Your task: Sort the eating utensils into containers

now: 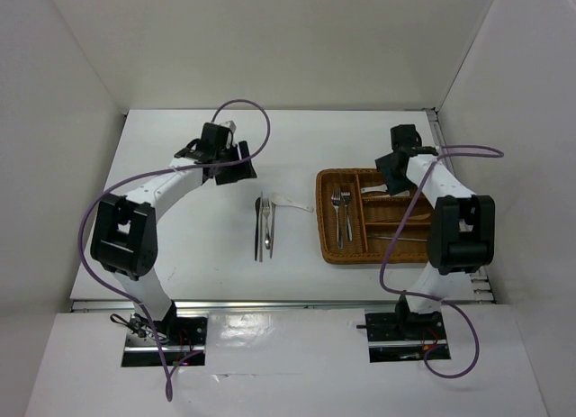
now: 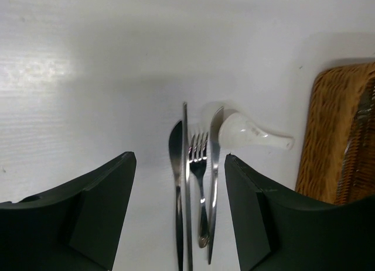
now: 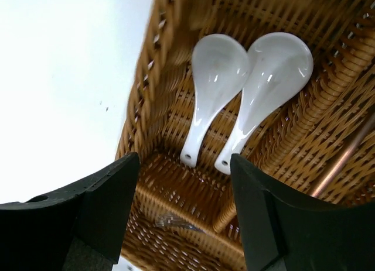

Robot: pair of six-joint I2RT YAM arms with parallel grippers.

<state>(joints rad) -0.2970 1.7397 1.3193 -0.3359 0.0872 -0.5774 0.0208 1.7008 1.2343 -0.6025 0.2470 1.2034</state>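
So, two white soup spoons (image 3: 217, 78) are laid side by side in one compartment of the wicker tray (image 1: 322, 228), with two forks (image 1: 347, 221) in another. Over the tray the right hand (image 3: 184, 160) is held wide open, empty. The left hand (image 2: 180, 160) is spread open too, nothing gripped, by the loose cutlery (image 2: 199, 165) on the surface (image 1: 198, 219).
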